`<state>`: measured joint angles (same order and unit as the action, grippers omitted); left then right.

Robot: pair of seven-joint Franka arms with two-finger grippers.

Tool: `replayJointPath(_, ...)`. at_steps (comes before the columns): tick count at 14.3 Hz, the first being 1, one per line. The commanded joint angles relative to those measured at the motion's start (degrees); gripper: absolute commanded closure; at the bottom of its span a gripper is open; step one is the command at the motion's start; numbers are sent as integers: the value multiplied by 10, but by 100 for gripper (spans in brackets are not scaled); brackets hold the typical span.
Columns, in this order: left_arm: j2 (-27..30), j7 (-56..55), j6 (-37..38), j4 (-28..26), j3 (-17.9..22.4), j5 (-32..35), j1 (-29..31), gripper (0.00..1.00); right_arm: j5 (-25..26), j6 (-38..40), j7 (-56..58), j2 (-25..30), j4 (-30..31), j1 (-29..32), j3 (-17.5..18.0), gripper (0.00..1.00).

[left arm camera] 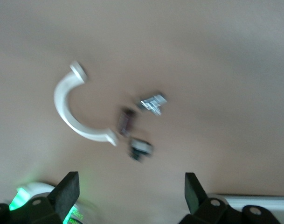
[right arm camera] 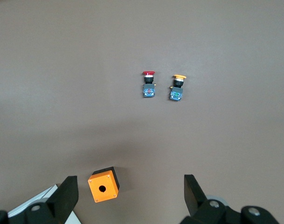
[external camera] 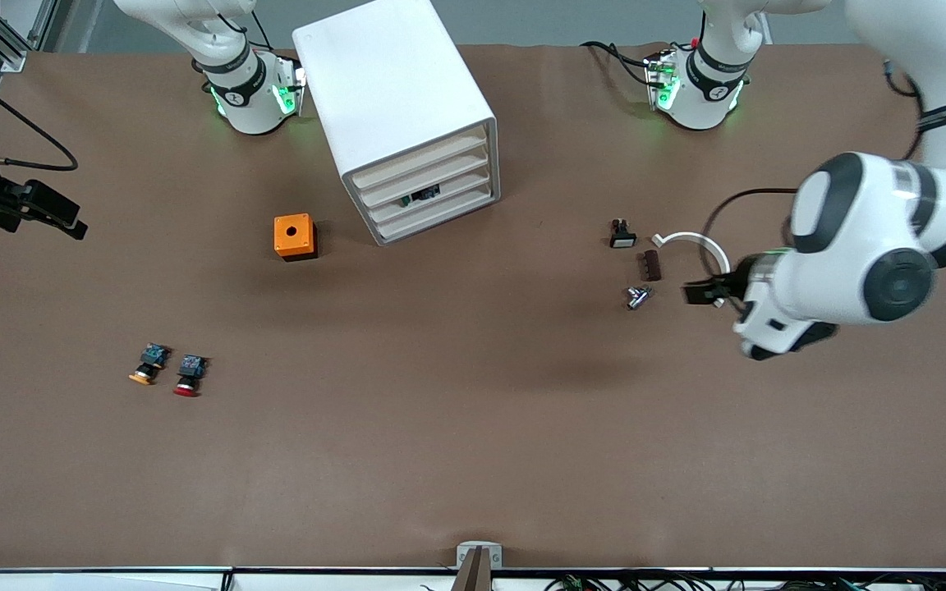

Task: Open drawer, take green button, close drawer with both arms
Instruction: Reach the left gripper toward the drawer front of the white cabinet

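Both tools, left (external camera: 699,292) and right (external camera: 71,223), hang apart and empty, well off the cabinet (external camera: 407,115) whose shut drawer (external camera: 433,197), light and slick-fronted, likely wants an edge hold.

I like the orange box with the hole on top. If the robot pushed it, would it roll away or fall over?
Probably neither. The small orange box with a round hole in its top has flat sides and sits squat on the brown table, so it would likely slide rather than roll. It looks like hard plastic, so probably stiff. Its weight cannot be told.
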<state>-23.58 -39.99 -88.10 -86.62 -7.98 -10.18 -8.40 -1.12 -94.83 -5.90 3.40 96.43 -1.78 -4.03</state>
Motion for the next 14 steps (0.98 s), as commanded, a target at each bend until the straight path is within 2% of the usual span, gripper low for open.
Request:
replayJointPath(1,-78,-162,23,66,2,-88,-28,1,10,1,3,11,4,-2,0,0)
replayJointPath(2,-94,-215,23,68,2,-116,-39,1,10,1,3,11,4,-2,0,0)
replayJointPath(4,-132,-325,22,92,2,-128,-67,1,10,1,3,11,4,-2,0,0)
replayJointPath(6,-170,-402,22,114,1,-142,-91,1,10,1,3,11,5,-2,0,0)
replayJointPath(9,-213,-507,22,120,2,-201,-113,1,10,1,3,11,4,-2,0,0)
replayJointPath(14,-259,-660,37,121,0,-363,-135,1,10,1,3,11,4,-2,0,0)
